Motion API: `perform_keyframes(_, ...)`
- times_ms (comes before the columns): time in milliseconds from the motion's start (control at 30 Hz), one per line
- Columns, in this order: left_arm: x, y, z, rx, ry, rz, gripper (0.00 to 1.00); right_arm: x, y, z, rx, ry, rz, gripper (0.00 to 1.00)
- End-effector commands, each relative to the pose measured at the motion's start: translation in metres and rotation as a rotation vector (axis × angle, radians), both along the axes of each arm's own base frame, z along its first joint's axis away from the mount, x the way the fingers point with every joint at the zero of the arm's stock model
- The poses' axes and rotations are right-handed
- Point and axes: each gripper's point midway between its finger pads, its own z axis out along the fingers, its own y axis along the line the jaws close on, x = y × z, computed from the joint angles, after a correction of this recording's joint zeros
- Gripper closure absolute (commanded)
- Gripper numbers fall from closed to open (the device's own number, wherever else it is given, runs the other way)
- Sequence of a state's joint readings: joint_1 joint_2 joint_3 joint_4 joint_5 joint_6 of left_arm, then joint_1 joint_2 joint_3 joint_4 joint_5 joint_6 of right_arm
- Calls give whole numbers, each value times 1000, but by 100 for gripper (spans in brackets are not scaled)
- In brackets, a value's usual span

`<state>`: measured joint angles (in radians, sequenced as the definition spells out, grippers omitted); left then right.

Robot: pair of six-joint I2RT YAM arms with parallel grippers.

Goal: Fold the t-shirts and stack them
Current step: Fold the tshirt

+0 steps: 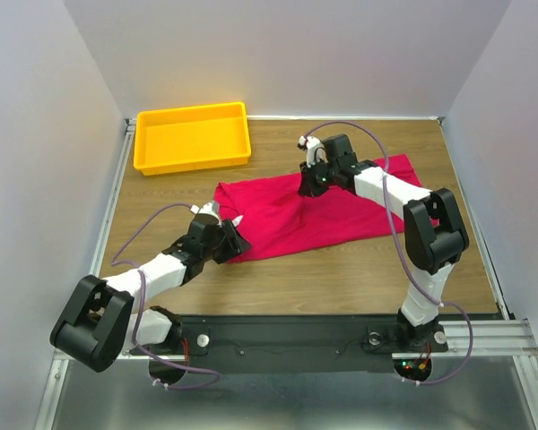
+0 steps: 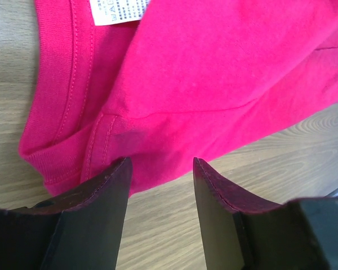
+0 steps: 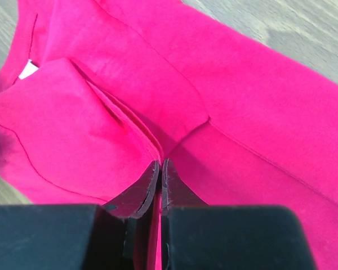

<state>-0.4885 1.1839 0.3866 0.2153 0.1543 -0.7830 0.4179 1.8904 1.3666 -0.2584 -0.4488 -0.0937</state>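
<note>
A crimson-pink t-shirt [image 1: 341, 213] is lying spread across the wooden tabletop [image 1: 341, 278]. The right gripper [image 3: 160, 164] is pinching a raised fold of it tightly, and the left gripper [image 2: 160, 163] is hovering, jaws apart, at its collar edge.

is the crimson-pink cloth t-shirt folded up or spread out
Mostly spread, not a neat rectangle: the crimson-pink cloth t-shirt lies flat across the wooden table, with one flap doubled over where the right gripper pinches it.
</note>
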Motion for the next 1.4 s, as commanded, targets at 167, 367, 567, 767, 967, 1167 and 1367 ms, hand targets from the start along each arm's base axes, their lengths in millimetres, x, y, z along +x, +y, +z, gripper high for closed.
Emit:
perform_keyframes(167, 17, -1, 3, 12, -41, 12, 41, 23, -2, 15, 31, -98, -72, 99)
perform_keyframes(367, 18, 2, 1, 17, -42, 18, 41, 24, -9, 6, -3, -87, -106, 100)
perform_keyframes(567, 19, 3, 2, 22, -44, 7, 41, 15, -21, -10, -66, -44, -127, 99)
perform_keyframes(767, 19, 4, 0, 26, -40, 13, 41, 3, -23, -14, -62, -22, -116, 99)
perform_keyframes(967, 19, 7, -6, 37, -24, 20, 41, -20, -18, -13, -17, -3, -33, 99)
perform_keyframes(1167, 19, 7, -8, 40, -17, 20, 41, -30, -15, -10, 10, -9, 11, 99)
perform_keyframes(1367, 19, 8, -8, 41, -18, 22, 41, -40, -3, -6, 54, -10, 124, 99)
